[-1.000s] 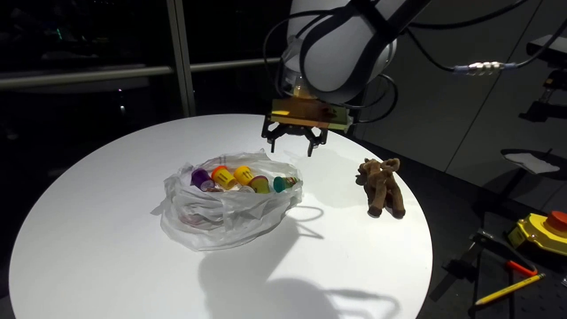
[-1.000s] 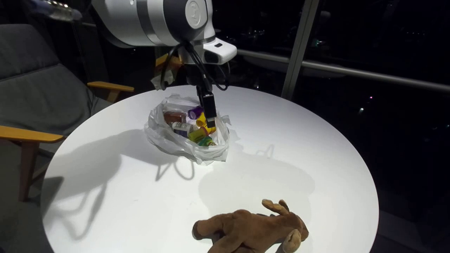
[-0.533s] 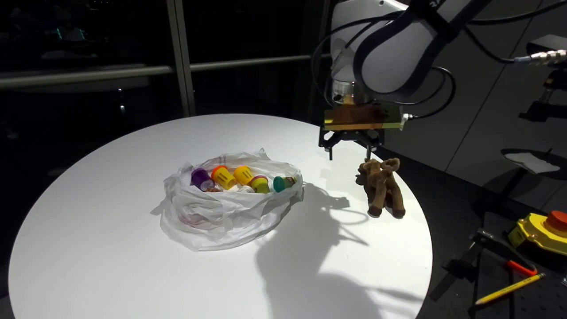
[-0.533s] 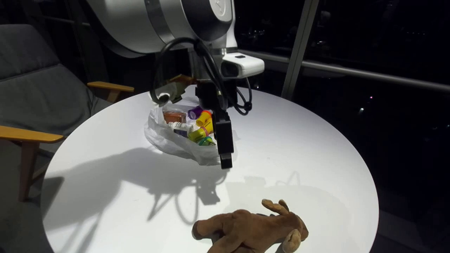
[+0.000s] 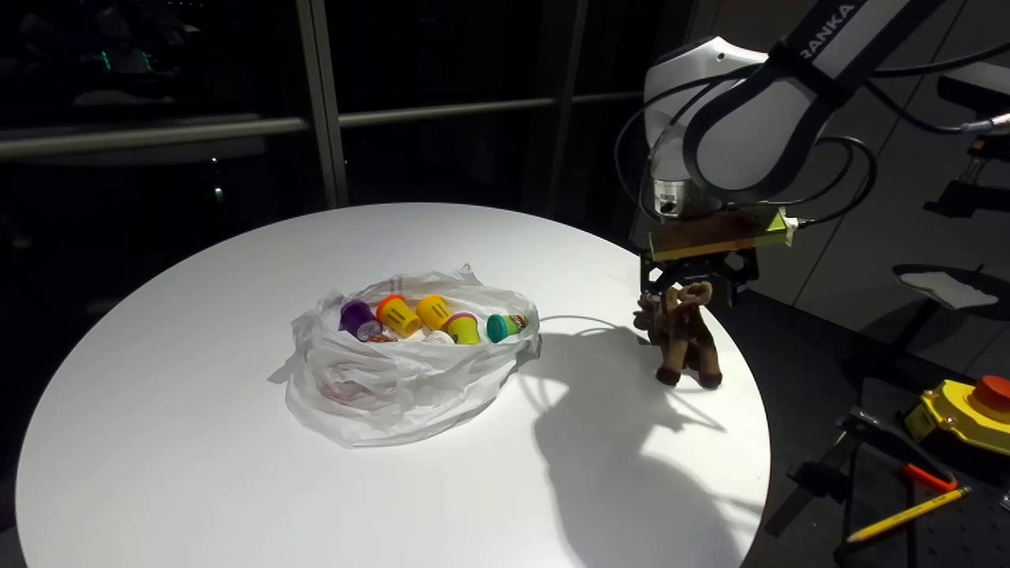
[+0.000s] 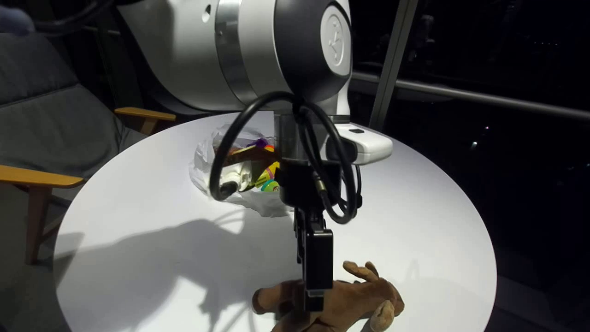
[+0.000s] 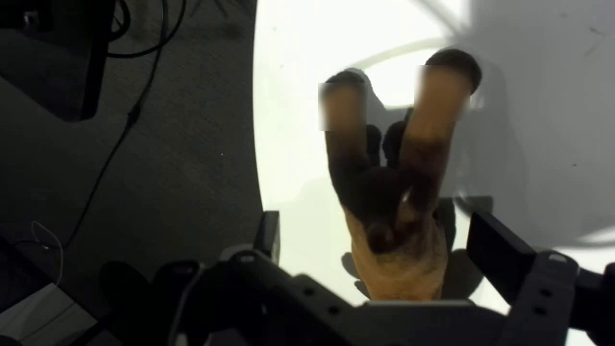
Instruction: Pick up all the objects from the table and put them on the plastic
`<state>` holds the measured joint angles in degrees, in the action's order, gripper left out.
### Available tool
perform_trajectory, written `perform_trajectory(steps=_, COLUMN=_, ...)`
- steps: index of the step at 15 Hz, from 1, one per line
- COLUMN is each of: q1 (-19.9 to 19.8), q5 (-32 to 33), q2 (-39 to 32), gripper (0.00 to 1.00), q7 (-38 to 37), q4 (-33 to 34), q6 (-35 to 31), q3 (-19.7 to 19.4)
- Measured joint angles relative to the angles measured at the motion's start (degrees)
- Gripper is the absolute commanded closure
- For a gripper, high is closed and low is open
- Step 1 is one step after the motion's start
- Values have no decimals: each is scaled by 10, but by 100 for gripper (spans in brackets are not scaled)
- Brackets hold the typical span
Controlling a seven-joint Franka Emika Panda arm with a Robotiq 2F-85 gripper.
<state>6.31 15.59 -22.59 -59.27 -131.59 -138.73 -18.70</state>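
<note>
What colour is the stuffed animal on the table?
The stuffed animal is brown; it shows best in an exterior view.

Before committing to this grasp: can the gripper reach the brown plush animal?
Likely yes: the gripper is open, its jaws either side of the plush animal in the wrist view, with nothing visible blocking.

In both exterior views, the table (image 5: pixel 197 442) shines bright white against a near-black background (image 5: pixel 442 158). My arm (image 5: pixel 742 118) casts a broad grey shadow (image 5: pixel 600 426) there. In the wrist view, the table glares, my claw (image 7: pixel 375 235) is a dark silhouette, and blurry, square-edged patches smear the plush animal (image 7: pixel 403 254).
</note>
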Motion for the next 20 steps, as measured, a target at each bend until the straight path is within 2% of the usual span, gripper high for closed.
perform_trajectory(steps=4, q1=-16, q5=26, q2=-4, gripper=0, q7=29, q4=-1, q6=-5, q3=1)
perform_trajectory(steps=9, q1=-46, q5=14, q2=-20, gripper=0, q7=103, q4=9, q6=-63, q3=23)
perform_trajectory(steps=11, q1=-61, q5=-11, q2=-32, gripper=27, q7=142, q4=16, q6=-78, q3=36)
perform_trajectory(steps=15, q1=-81, q5=-67, q2=-58, gripper=58, q7=210, q4=32, q6=-78, q3=50)
perform_trajectory(steps=19, q1=-83, q5=-95, q2=-69, gripper=88, q7=236, q4=36, q6=-75, q3=52)
perform_trajectory(steps=20, q1=-79, q5=-97, q2=-69, gripper=90, q7=234, q4=36, q6=-75, q3=51)
